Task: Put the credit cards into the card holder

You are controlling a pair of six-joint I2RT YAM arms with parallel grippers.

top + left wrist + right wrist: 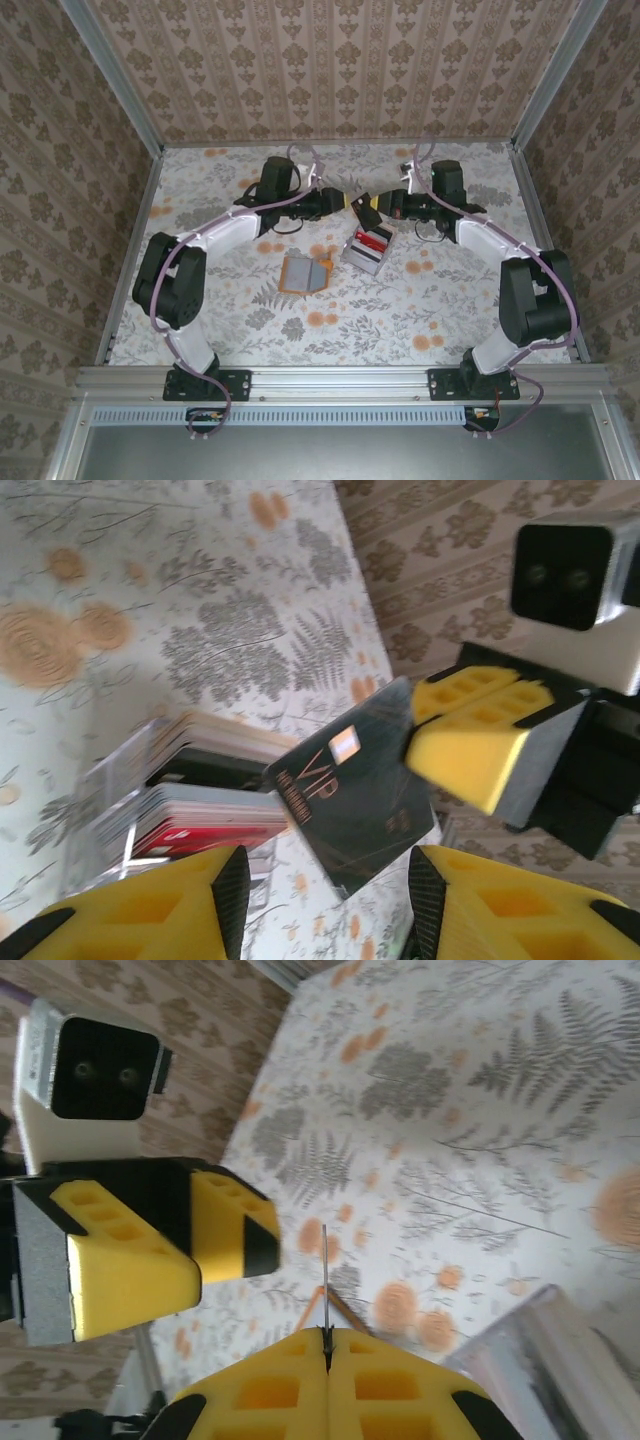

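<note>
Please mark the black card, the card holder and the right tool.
black card [350, 810]: left wrist view, its printed face.
card holder [302, 272]: top view, its grey inside.
right tool [327, 1338]: right wrist view, between its fingertips.

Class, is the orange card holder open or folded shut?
Open. The holder lies unfolded on the table, its grey inside facing up with orange along the edges.

Left wrist view: fingers [150, 915] of the left gripper [327, 875] are cut off by the lower edge. One corner of the black card [345, 805] is covered by the pads [470, 760] of the right gripper [418, 730], and its small print is blurred. The rack [110, 780] is blurred. Right wrist view: the card is seen edge-on, with its faces hidden. Top view: the card is too small to be made out.
</note>
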